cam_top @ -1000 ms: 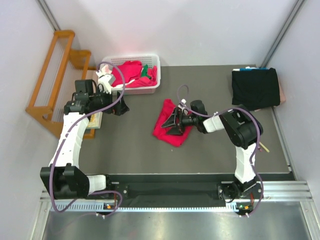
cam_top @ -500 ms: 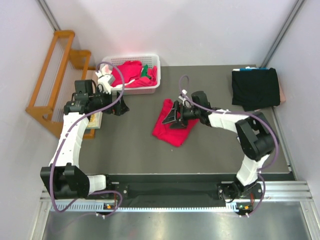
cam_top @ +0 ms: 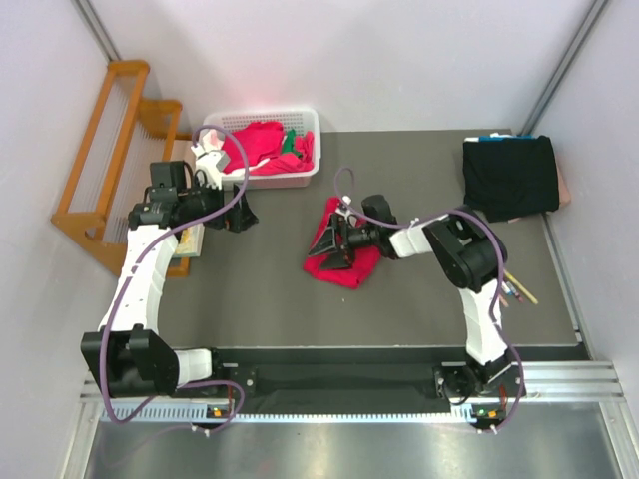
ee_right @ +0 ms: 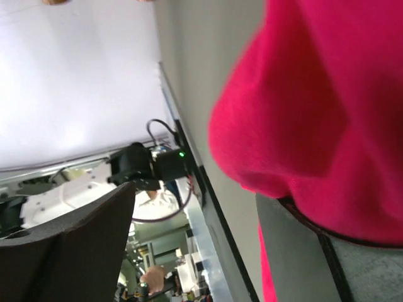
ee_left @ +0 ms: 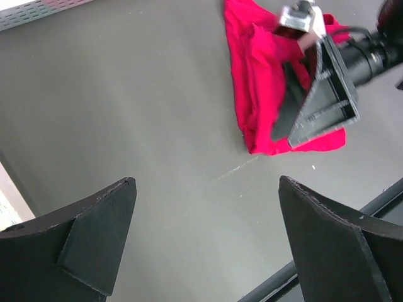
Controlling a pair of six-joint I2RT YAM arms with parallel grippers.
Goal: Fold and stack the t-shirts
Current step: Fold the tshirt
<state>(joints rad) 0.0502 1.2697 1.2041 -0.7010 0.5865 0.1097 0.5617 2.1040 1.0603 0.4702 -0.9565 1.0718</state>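
A crimson t-shirt [cam_top: 357, 269] lies crumpled in the middle of the table, also seen in the left wrist view [ee_left: 255, 94]. My right gripper [cam_top: 327, 244] lies low across it, open, at the shirt's left part. In the right wrist view red cloth [ee_right: 327, 94] bulges over one finger [ee_right: 296, 251], and the gap of the right gripper [ee_right: 195, 195] holds nothing. My left gripper [cam_top: 243, 215] hangs open over bare table left of the shirt, its gap [ee_left: 206, 182] empty. A folded black t-shirt [cam_top: 509, 178] sits at the back right. More red, green and white shirts [cam_top: 262, 145] fill the basket.
The white plastic basket [cam_top: 300, 180] stands at the back left. A wooden rack [cam_top: 105, 150] leans beyond the table's left edge. Thin sticks [cam_top: 517, 289] lie by the right arm. A dark rail [cam_top: 399, 354] runs along the table's near edge.
My right gripper has slid left across the red shirt and stands a little wider, and the shirt's left edge has bunched up. The left arm has not moved.
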